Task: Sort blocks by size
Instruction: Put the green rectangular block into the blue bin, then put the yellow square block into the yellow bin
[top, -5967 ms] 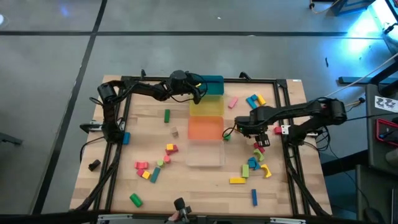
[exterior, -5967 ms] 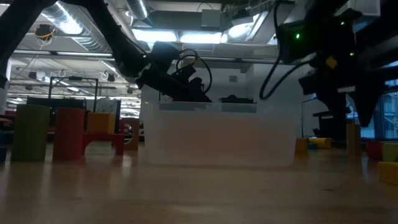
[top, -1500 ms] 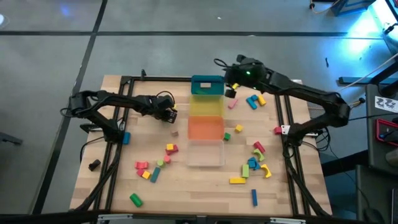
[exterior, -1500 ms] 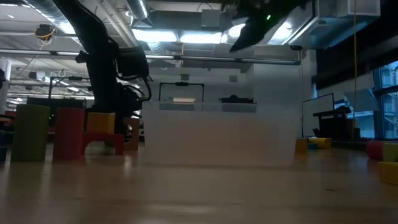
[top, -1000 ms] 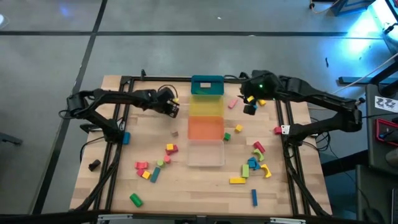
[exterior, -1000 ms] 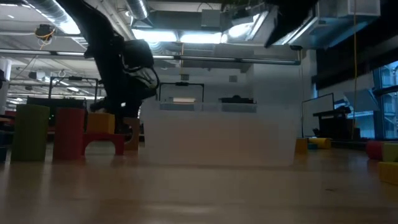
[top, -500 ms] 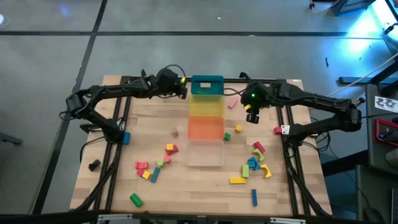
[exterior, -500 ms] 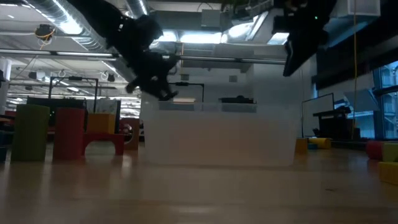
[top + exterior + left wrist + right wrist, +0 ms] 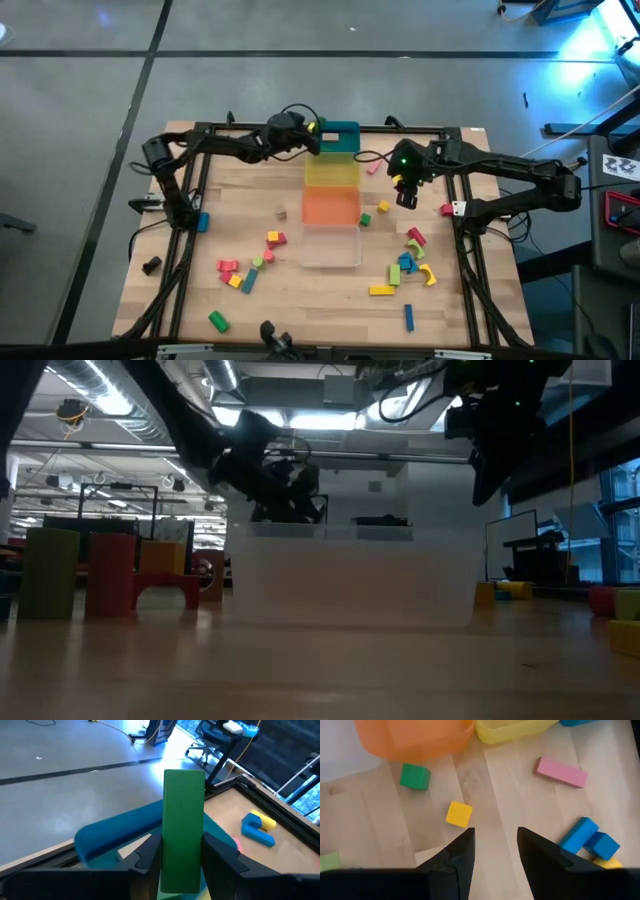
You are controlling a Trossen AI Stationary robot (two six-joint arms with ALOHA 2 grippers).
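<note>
A wooden table (image 9: 240,215) holds a row of four bins: teal (image 9: 338,134), yellow (image 9: 331,172), orange (image 9: 329,207), clear (image 9: 329,247); colourful blocks (image 9: 412,262) lie scattered on both sides.

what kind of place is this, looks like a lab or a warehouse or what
Probably a robotics lab in an open industrial hall: a framed wooden table on bare concrete floor, exposed ceiling ducts and strip lights in the low view, and an office chair beyond the table.
</note>
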